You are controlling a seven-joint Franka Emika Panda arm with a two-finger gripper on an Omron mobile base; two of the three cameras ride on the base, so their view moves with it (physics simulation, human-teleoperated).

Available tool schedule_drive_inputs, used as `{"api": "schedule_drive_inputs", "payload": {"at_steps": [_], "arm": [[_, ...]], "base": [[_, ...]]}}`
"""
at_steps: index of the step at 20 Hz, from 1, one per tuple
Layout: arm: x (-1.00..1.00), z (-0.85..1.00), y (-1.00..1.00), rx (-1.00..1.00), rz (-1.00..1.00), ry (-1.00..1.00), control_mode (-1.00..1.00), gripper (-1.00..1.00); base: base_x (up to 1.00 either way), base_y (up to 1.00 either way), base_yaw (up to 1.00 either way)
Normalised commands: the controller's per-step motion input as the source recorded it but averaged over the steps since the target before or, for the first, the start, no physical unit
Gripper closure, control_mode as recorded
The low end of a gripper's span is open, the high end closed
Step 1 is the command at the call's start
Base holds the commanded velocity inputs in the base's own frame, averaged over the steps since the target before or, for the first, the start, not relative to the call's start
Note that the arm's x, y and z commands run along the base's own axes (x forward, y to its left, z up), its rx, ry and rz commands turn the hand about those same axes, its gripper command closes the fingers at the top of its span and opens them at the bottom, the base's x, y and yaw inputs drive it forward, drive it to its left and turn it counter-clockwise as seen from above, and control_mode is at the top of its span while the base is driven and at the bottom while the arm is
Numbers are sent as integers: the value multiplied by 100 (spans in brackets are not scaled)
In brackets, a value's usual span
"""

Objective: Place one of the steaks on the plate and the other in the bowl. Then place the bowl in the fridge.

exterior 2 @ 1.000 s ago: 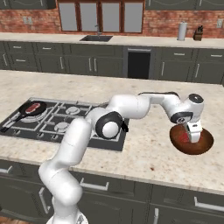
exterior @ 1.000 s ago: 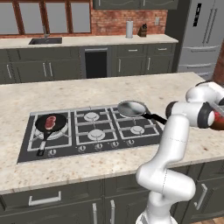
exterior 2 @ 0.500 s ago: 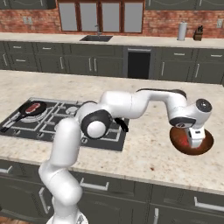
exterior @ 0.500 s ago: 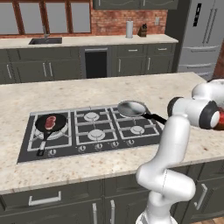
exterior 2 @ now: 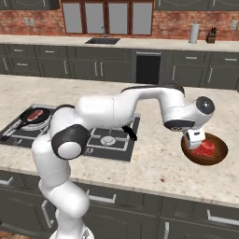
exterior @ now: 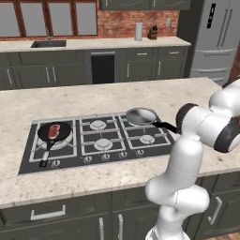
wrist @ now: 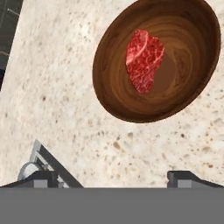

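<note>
We see one steak lying inside the dark wooden bowl, a little toward one wall of it, red with pale marbling; the bowl sits on the speckled stone counter, well to the right of the gas cooktop in the right base view; there the gripper hangs just over the bowl's near-left rim, and the steak shows as a red patch under it; in the hand view our two dark fingertips stand spread wide apart at the bottom, released, with nothing between them and bare counter below; the second steak rests in the black frying pan on the left burner of the cooktop; a shiny silver pan sits on the far right burner, its dark handle pointing toward the arm; the grey fridge stands at the far right, past the back counter, its doors shut.
</note>
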Motion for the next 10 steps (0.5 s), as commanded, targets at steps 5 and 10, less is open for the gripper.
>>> {"api": "schedule_drive_inputs", "payload": {"at_steps": [5, 10], "arm": [[-24, 68, 97, 0, 24, 9, -100, -100], [-14, 46, 100, 0, 32, 21, -100, -100]], "base": [[0, 0, 0], [0, 0, 0]]}}
